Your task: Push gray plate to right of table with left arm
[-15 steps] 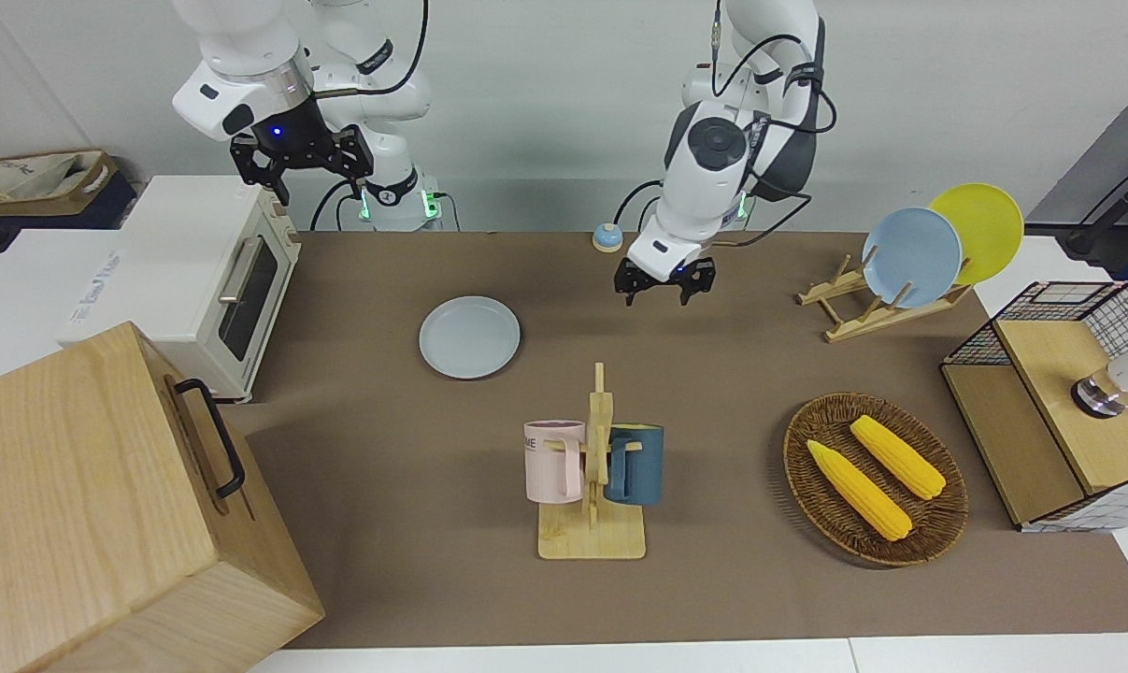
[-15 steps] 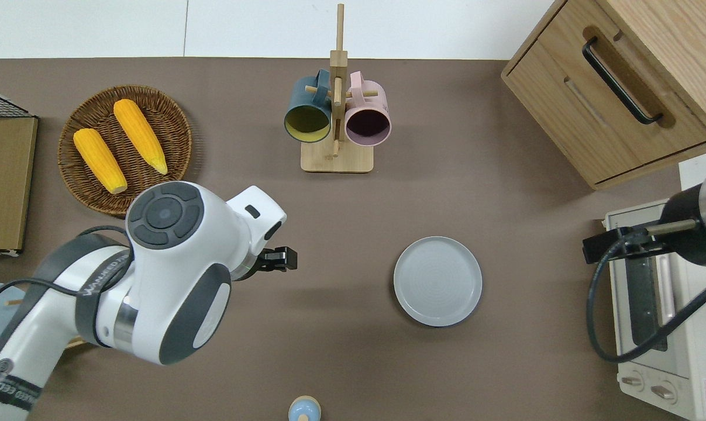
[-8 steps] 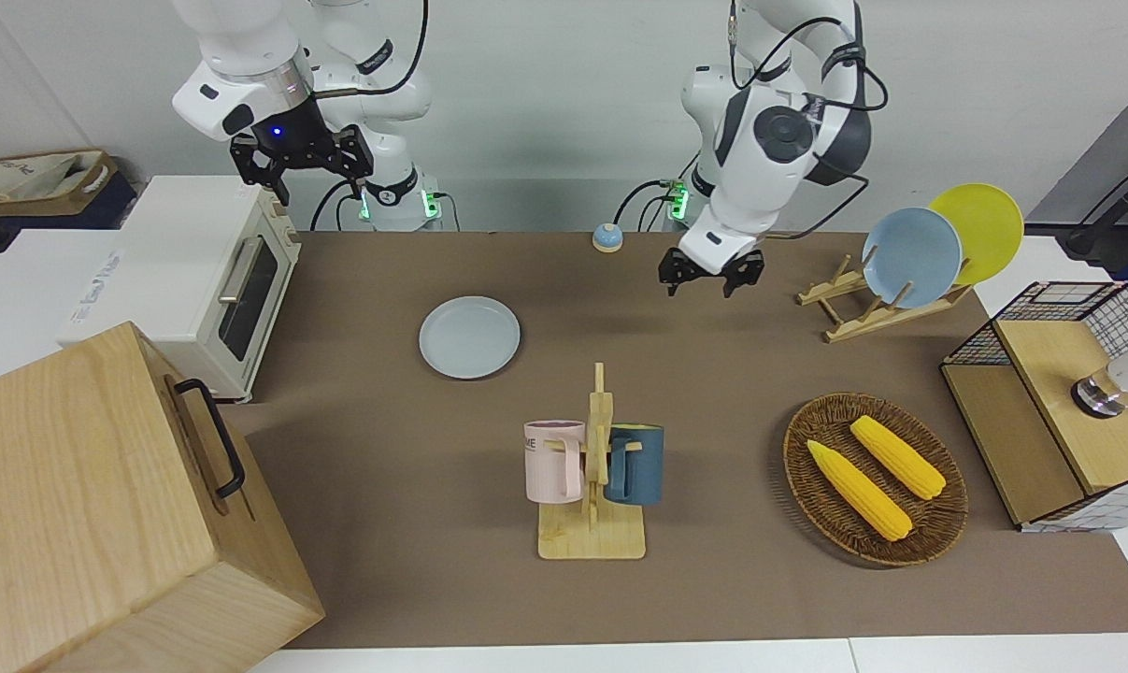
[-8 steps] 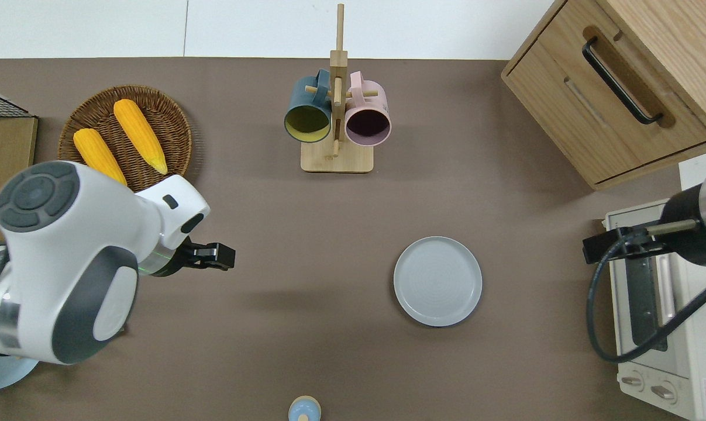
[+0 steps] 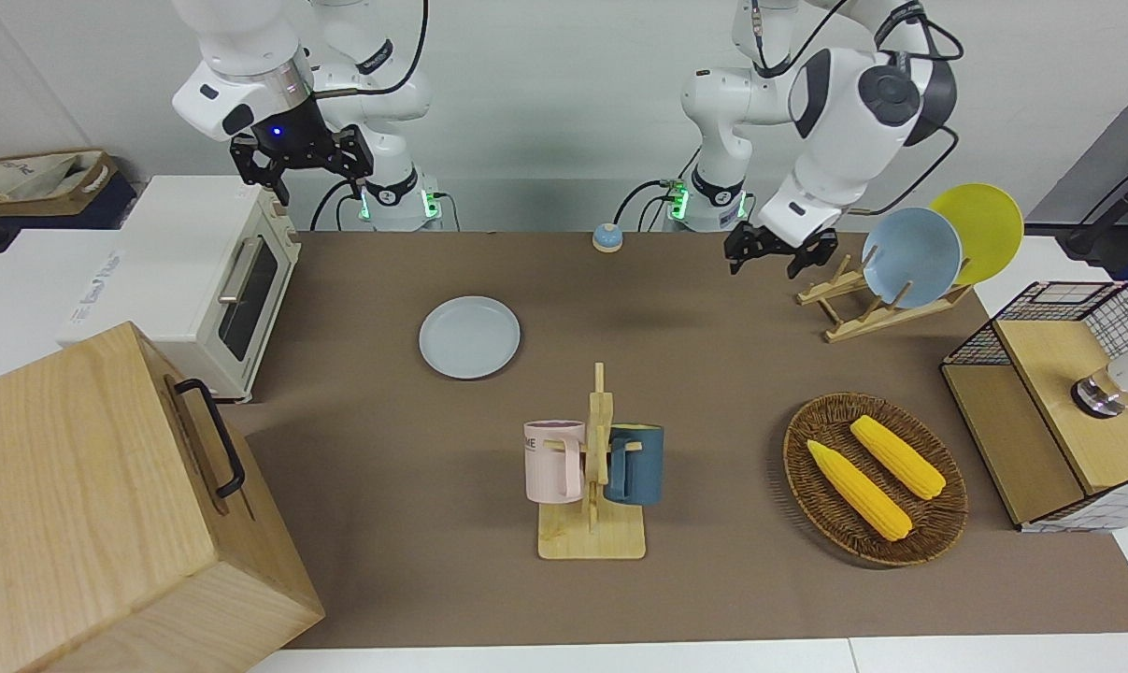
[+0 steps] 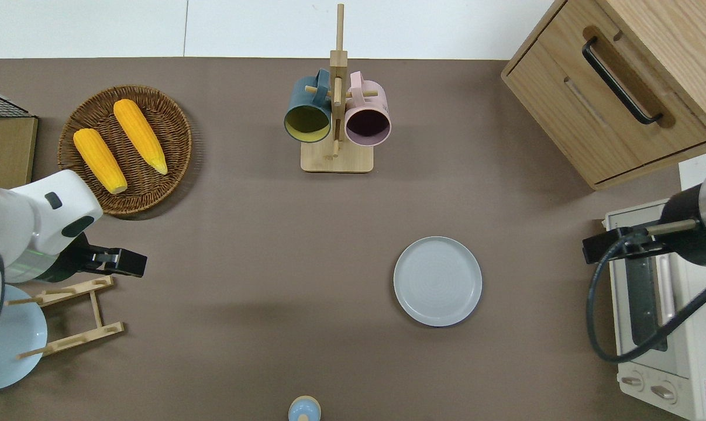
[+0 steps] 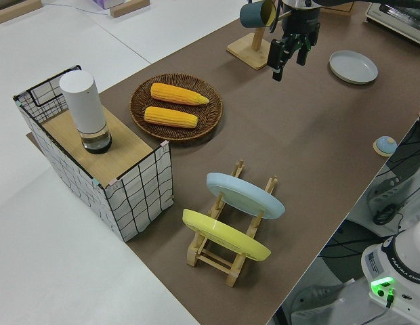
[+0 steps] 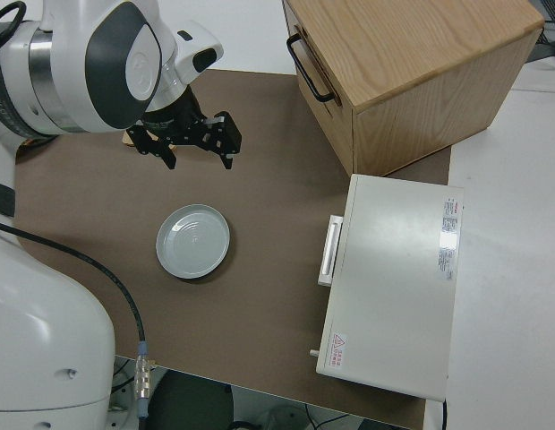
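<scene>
Risks first:
- The left gripper [image 5: 775,257] hangs with its fingers apart over the table [image 6: 271,234], at the plate rack's [image 6: 72,316] farther rail near the left arm's end. A careless swing could clip the rack or the blue plate [image 5: 911,257] leaning in it.
- The gray plate [image 6: 437,280] lies flat, well apart from the gripper. It sits in the right arm's half, slightly nearer the robots' edge than mid-table, so reaching it means a long crossing.
- The plate's rim is low. A fingertip set too high would likely ride over it, and one set too low could drag on the cover.
- The oven [image 6: 663,310] sits at the right arm's end, so an overpush would likely knock the plate into it.
- The right arm is parked, its fingers apart.

Materials, near to far:
- The rack is thin wooden slats and pegs and looks light and tippable.
- The gray plate is round, smooth and probably glazed, so it should slide easily on the matte brown cover.
- The mug rack [image 6: 336,117], toward the far edge, is wood and holds two mugs.
- The basket [image 6: 171,126] is woven, round and shallow, and holds two corn cobs.
- The cabinet [image 6: 610,88], at the far corner, is a blocky wooden box with a black handle.
</scene>
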Robot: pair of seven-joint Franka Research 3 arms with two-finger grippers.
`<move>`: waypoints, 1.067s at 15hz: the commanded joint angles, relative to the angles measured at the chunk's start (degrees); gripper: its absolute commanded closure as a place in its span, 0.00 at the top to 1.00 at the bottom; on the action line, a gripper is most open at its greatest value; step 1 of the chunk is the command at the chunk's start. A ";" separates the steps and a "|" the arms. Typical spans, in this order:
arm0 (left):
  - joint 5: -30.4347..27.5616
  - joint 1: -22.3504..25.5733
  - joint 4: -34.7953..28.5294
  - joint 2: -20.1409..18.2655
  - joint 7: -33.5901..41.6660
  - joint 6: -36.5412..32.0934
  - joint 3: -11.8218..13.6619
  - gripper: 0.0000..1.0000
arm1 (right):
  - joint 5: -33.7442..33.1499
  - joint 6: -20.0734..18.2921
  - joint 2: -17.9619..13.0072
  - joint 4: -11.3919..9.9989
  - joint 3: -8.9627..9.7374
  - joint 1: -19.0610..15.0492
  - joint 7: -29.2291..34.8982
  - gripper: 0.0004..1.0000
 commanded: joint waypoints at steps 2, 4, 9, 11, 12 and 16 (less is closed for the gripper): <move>1.93 0.52 3.81 -1.35 5.29 -4.77 2.74 0.99 | 0.25 -0.89 -0.14 0.53 0.92 -1.15 0.66 0.98; 3.42 0.43 5.57 -1.35 6.26 -5.91 3.88 0.99 | 0.25 -0.89 -0.14 0.53 0.92 -1.15 0.75 0.98; 3.52 0.61 8.30 -1.27 6.53 -6.89 5.21 0.99 | 0.25 -0.89 -0.14 0.53 0.92 -1.07 0.66 0.98; 3.26 0.61 9.00 -1.00 6.27 -6.71 5.65 0.99 | 0.25 -0.89 -0.14 0.53 0.92 -1.07 0.75 0.98; 3.17 0.52 9.18 -0.83 6.00 -6.54 5.56 0.99 | 0.25 -0.89 -0.14 0.53 0.92 -1.15 0.75 0.98; -0.25 0.70 9.27 -0.56 3.72 -5.92 5.65 0.99 | 0.25 -0.89 -0.14 0.53 0.92 -1.15 0.66 0.98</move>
